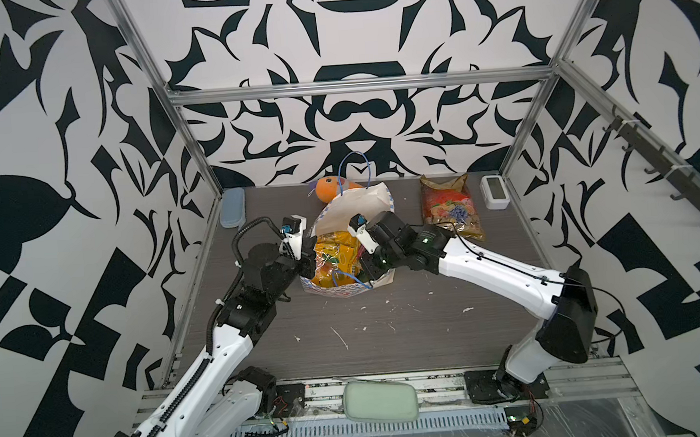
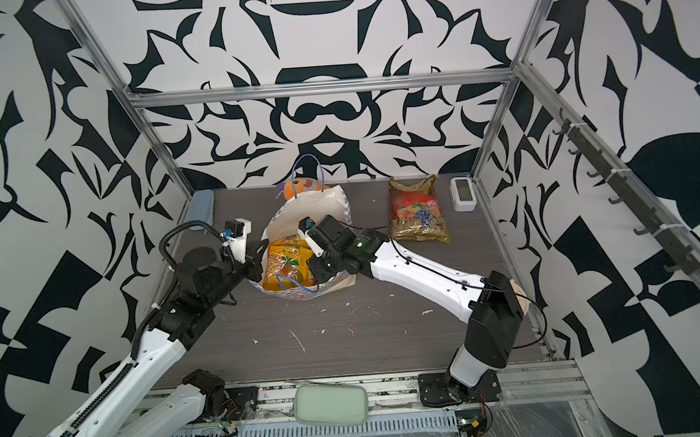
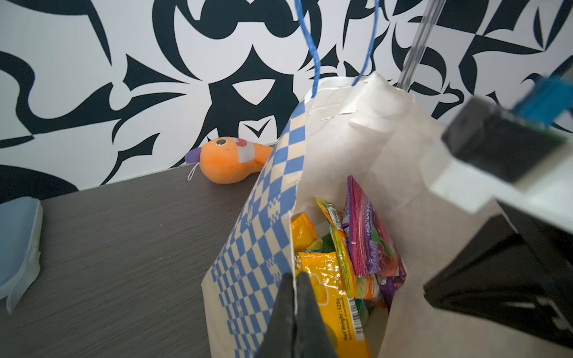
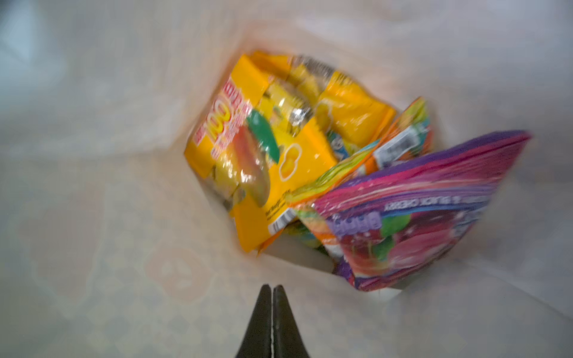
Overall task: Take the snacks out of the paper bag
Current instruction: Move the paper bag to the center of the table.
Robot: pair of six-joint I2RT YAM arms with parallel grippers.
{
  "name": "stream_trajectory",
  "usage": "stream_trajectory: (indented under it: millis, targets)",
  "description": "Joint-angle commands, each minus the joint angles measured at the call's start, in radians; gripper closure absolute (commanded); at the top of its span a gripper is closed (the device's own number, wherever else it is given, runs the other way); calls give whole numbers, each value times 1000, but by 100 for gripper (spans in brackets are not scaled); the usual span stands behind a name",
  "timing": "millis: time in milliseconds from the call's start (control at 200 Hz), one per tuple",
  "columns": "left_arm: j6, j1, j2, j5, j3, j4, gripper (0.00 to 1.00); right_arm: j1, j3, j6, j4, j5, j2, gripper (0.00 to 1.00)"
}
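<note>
The job is partly done, I judge: one of the snacks, the gold-red fruit-print bag [image 1: 449, 207], lies flat on the table [image 1: 388, 329] at the upper right of a top view, well apart from the paper bag [image 1: 352, 209]. The paper bag sits in the middle of both top views with its mouth open upward.

The left gripper [image 3: 294, 297] has its fingers pressed together on the bag's checkered side wall, one inside and one outside, holding the mouth open. The right gripper [image 4: 272, 297] reaches inside the bag. Its fingers meet with only a thin pale line between them; the view is blurred, so I read that as nothing held.

Deeper in the bag lie a yellow packet [image 4: 263, 148], a striped packet [image 4: 341, 173] and a purple packet [image 4: 418, 210]. The purple one leans nearest the fingertips.

The next move likely calls for the right fingers to part, close on a packet's top edge and lift it out past the rim while the left keeps its pinch.

A blue cord handle [image 1: 345, 276] loops across the mouth and could snag. The orange plush toy [image 1: 330, 188] sits just behind the bag. A pale blue case [image 1: 233, 208], a white device [image 1: 494, 192] and a pale green pouch [image 1: 379, 401] lie clear of the work.
</note>
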Motion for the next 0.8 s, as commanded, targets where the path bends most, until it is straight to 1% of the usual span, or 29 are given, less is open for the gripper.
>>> stream_trajectory:
  millis: [0, 25, 55, 80, 215, 230, 240, 260, 310, 325, 340, 365, 455, 495, 530, 565, 610, 630, 640, 655, 700, 795]
  targets:
    - [39, -21, -42, -14, -17, 138, 100, -2, 3, 86, 137, 146, -51, 87]
    - [40, -22, -40, -25, -13, 136, 100, -4, 13, 90, 137, 169, -49, 87]
    - [44, -21, -36, -35, -6, 130, 100, -4, 32, 97, 127, 234, -47, 86]
    - [48, -21, -29, -44, 1, 127, 100, -6, 49, 103, 117, 260, -44, 84]
    - [67, -21, 9, -90, 47, 111, 100, -20, 122, 125, 58, 317, -64, 49]
    - [66, -21, 13, -98, 50, 112, 100, -21, 133, 126, 48, 321, -66, 42]
    - [67, -22, 15, -103, 53, 112, 100, -21, 140, 127, 37, 327, -68, 40]
    - [66, -21, 20, -111, 57, 115, 100, -22, 158, 130, 12, 337, -69, 36]
    - [69, -21, 31, -120, 63, 125, 100, -24, 198, 137, -35, 373, -72, 34]
    - [71, -21, 32, -123, 66, 128, 100, -25, 208, 139, -49, 384, -72, 31]
    - [72, -21, 36, -125, 68, 130, 100, -25, 218, 142, -66, 397, -75, 25]
    - [75, -21, 41, -130, 72, 134, 100, -28, 228, 148, -86, 409, -75, 21]
    - [92, -21, 54, -124, 80, 144, 100, -38, 261, 156, -140, 467, -84, 19]
    - [95, -21, 60, -127, 83, 147, 100, -41, 261, 165, -151, 500, -89, 15]
    - [95, -22, 64, -128, 86, 150, 100, -56, 270, 185, -173, 504, -87, 15]
    - [95, -21, 67, -129, 87, 153, 100, -85, 280, 206, -196, 482, -79, 13]
    - [95, -21, 70, -131, 88, 159, 100, -128, 285, 226, -213, 424, -61, 10]
    - [97, -21, 70, -134, 87, 161, 100, -147, 287, 234, -217, 395, -52, 6]
    - [98, -21, 71, -135, 86, 162, 100, -157, 287, 236, -219, 382, -47, 2]
    - [101, -21, 72, -135, 87, 165, 100, -170, 287, 242, -222, 363, -39, 0]
    - [105, -21, 73, -138, 86, 171, 100, -192, 287, 239, -214, 322, -20, 0]
    - [109, -21, 75, -144, 89, 174, 100, -194, 283, 203, -172, 281, 13, 0]
